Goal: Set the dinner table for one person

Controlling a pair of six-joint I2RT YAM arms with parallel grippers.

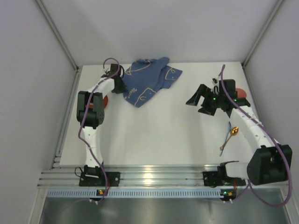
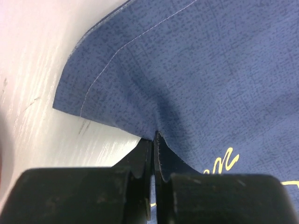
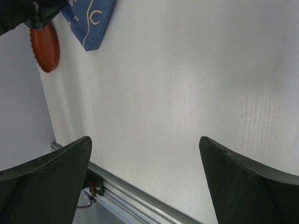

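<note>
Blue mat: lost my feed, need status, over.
Left gripper, jaws shut on blue mat edge. Right gripper, jaws open, empty, over dinner table. Mat crumpled; spoon lies apart, right side.

Plain pale grey panels close in the scene: a back wall [image 1: 159,28], a left wall [image 1: 28,116] and a right wall [image 1: 280,93]. Slim aluminium posts [image 1: 56,32] run along the two corners where they meet. The white matte table [image 1: 163,140] fills the floor of this enclosure. A ribbed aluminium rail [image 1: 154,177] lies along its near edge, with a pale slotted strip [image 1: 154,192] just beside it and a brushed metal sheet [image 1: 154,212] nearer still. The light is soft and even, with bright glints on the rail.
</note>
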